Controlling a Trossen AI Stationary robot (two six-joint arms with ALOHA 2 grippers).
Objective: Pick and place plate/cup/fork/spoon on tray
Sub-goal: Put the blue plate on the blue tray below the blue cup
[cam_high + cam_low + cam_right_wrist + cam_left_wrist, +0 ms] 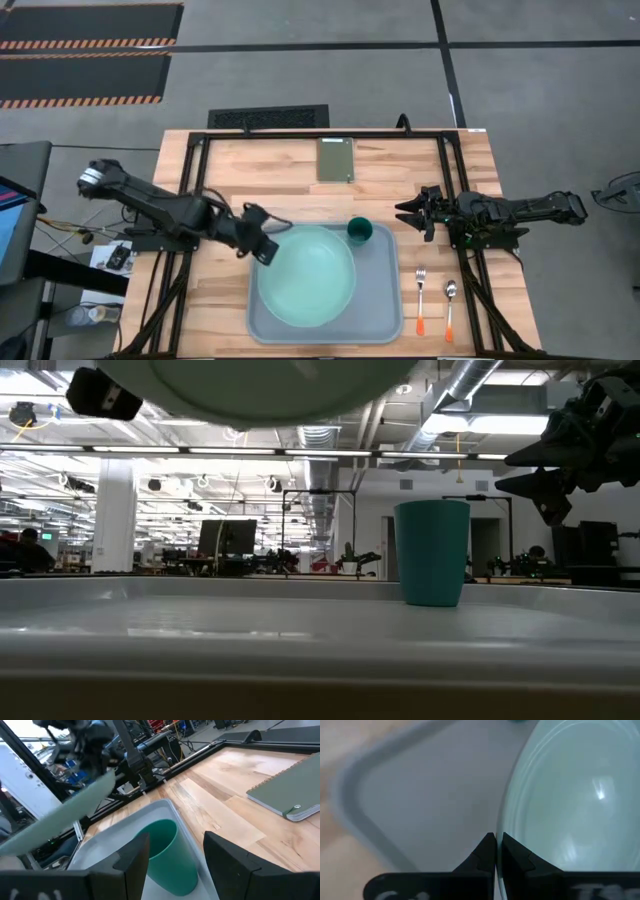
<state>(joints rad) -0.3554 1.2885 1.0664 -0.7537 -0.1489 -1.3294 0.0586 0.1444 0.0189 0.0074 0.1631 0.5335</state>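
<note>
The pale mint-green plate hangs over the grey-blue tray; its underside shows at the top of the low view. My left gripper is shut on the plate at its left side. The dark teal cup stands upright on the tray's far right corner. My right gripper is open and empty, to the right of the cup and above the table; the cup shows between its fingers in the right wrist view. The fork and the spoon lie on the table right of the tray. My left gripper pinches the plate's rim between its two fingers, at the plate's left edge. The fingers come from the table's left side, slanting down. The plate is lifted clear of the tray, held out beyond the fingers and tilted a little.
An olive-green notebook lies at the table's far middle. Bare wood lies left and right of the tray. A black frame runs along the table's edges.
</note>
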